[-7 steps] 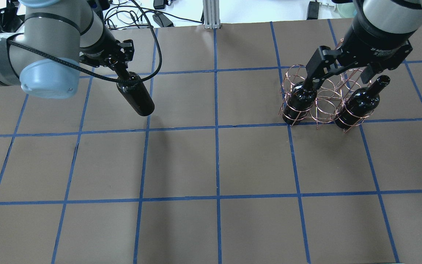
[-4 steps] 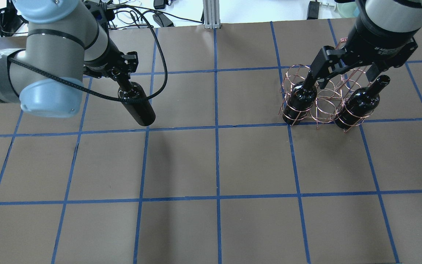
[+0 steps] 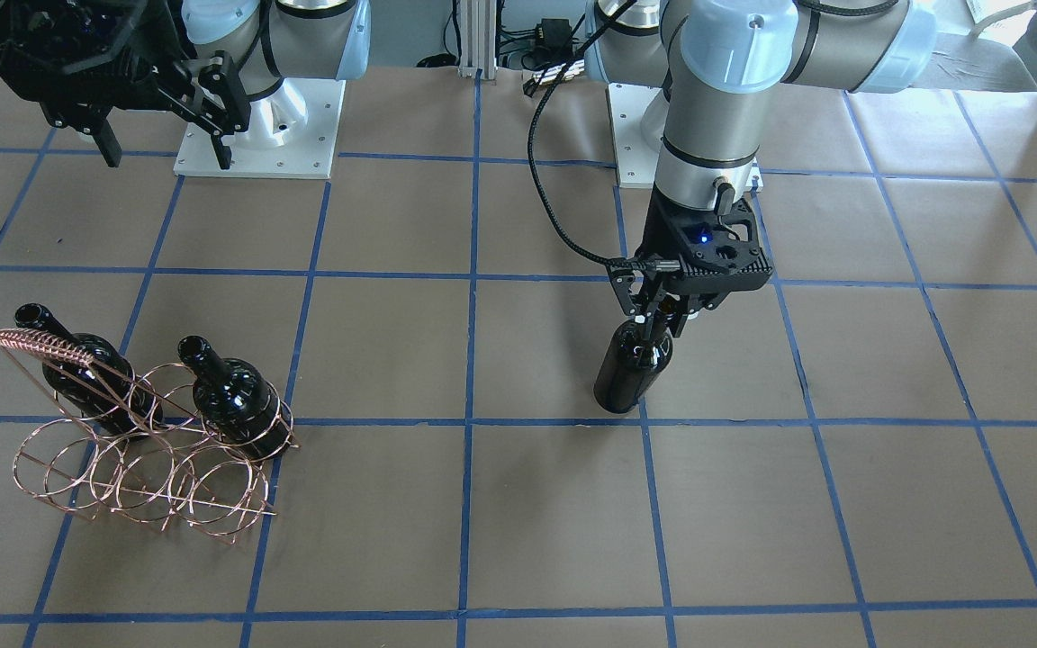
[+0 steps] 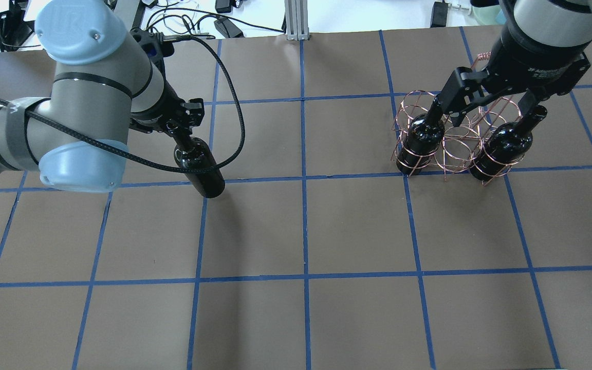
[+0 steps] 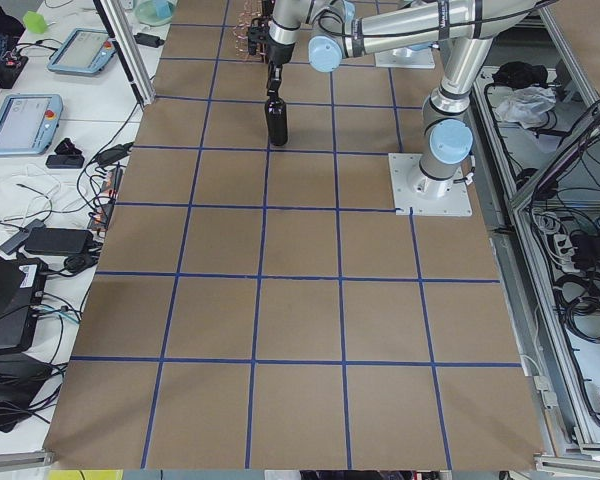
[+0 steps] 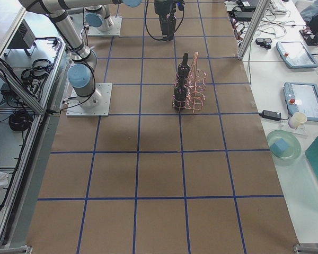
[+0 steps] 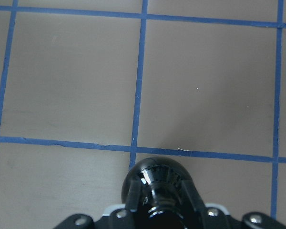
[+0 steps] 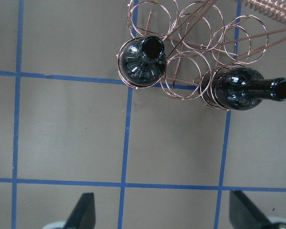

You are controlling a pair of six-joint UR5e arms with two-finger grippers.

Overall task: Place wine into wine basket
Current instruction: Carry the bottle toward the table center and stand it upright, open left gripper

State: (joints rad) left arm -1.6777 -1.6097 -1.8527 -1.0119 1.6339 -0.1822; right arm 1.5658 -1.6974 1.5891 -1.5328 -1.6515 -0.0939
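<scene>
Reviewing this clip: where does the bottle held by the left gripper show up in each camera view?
Front-facing: bottle right of centre.
Overhead: bottle left of centre.
Exterior left: bottle at top, middle.
Exterior right: bottle at top edge, small.
Left wrist: bottle at bottom centre.
Right wrist: not in it.
Shared landmark: the blue tape crossing beside its base.

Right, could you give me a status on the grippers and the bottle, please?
Left gripper shut on bottle neck, bottle upright, far from basket. Right gripper open, above basket. Two bottles loaded, four rings free; right gripper may block.
</scene>
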